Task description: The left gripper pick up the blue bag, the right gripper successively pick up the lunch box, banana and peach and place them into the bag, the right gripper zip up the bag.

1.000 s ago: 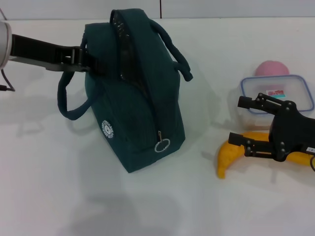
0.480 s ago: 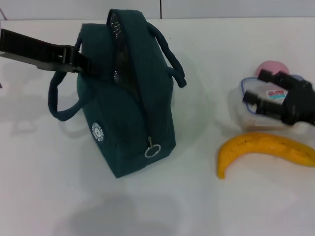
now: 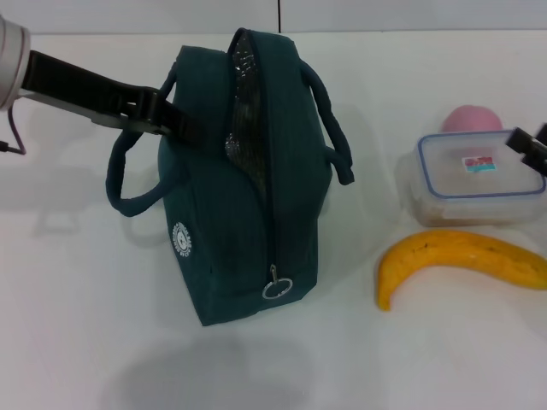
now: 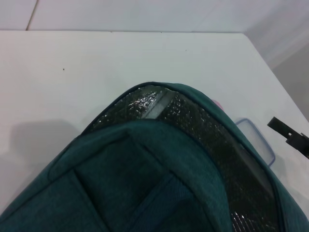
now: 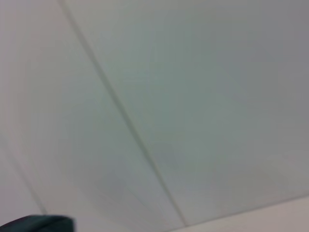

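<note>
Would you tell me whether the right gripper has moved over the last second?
Yes: the right gripper went from over the banana toward the lunch box's right edge.

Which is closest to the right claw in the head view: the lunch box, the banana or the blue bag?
From the right claw at the right edge:
1. Lunch box, just beside it.
2. Banana, in front of the box.
3. Blue bag, far toward the left.
</note>
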Action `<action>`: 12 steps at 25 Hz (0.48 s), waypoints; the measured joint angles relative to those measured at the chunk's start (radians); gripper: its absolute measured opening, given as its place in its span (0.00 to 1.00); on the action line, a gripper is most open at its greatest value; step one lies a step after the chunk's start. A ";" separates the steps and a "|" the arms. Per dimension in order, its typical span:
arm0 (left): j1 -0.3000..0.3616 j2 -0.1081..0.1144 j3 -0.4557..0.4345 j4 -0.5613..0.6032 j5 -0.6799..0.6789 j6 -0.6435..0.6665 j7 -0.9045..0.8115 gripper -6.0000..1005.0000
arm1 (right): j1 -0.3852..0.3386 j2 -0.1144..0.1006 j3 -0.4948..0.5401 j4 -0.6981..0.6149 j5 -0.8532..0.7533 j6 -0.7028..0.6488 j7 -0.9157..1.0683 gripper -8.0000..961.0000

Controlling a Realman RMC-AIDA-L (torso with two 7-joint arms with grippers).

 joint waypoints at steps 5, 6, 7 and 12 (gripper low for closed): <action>0.008 -0.001 -0.001 -0.005 0.000 -0.001 0.010 0.05 | -0.047 -0.028 0.034 0.011 0.000 0.044 0.106 0.88; 0.007 -0.002 -0.001 -0.005 0.000 -0.002 0.014 0.05 | -0.050 -0.030 0.034 0.012 0.000 0.052 0.118 0.88; 0.006 -0.003 0.000 -0.005 0.000 -0.003 0.017 0.05 | -0.052 -0.031 0.034 0.012 0.000 0.061 0.129 0.88; -0.001 -0.011 0.001 -0.007 0.002 -0.003 0.032 0.04 | -0.052 -0.026 0.035 0.018 -0.003 0.128 0.178 0.88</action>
